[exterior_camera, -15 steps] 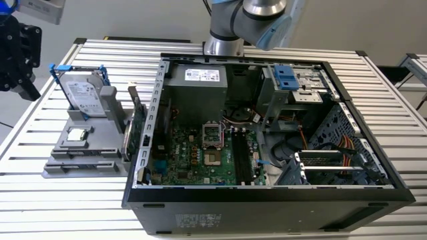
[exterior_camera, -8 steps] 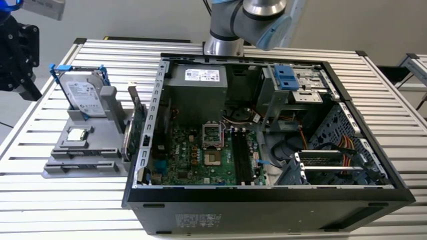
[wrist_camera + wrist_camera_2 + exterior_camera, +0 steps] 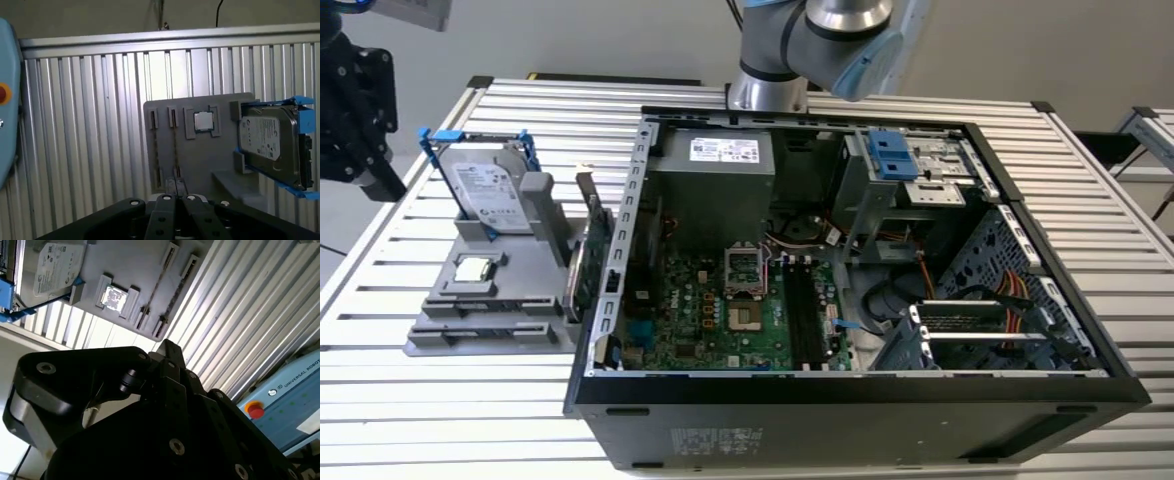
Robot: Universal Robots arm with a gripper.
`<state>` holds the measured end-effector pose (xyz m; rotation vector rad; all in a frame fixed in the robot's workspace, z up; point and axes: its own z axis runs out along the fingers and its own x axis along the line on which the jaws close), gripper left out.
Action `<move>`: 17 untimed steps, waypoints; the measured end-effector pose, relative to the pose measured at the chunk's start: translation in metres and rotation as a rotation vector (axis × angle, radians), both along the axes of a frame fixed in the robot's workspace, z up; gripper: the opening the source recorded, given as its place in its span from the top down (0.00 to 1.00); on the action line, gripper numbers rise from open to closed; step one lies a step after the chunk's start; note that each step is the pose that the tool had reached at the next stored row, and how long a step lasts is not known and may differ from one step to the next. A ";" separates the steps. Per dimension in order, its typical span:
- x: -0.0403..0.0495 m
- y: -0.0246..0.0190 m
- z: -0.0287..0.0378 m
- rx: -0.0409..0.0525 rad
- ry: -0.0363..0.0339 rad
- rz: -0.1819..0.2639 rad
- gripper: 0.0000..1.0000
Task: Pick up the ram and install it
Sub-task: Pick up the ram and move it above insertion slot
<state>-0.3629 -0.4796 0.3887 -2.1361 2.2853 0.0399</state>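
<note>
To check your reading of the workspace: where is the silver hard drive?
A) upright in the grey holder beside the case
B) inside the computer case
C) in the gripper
A: the hard drive stands upright in the grey holder, to the exterior view's left of the open computer case.

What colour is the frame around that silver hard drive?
Bright blue plastic frame around the silver rectangular hard drive, best seen in the first wrist view.

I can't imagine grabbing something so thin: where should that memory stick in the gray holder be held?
Probably pinch the memory stick across its flat faces at the exposed long edge, coming straight down: it stands on edge in a narrow slot of the gray holder.
</note>
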 end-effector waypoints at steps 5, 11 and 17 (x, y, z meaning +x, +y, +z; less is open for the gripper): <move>0.0001 0.0000 0.0000 0.0000 -0.0091 0.049 1.00; 0.0007 0.0000 0.0000 0.0001 -0.0099 0.083 1.00; 0.0019 0.0000 0.0000 0.0002 -0.0099 0.105 1.00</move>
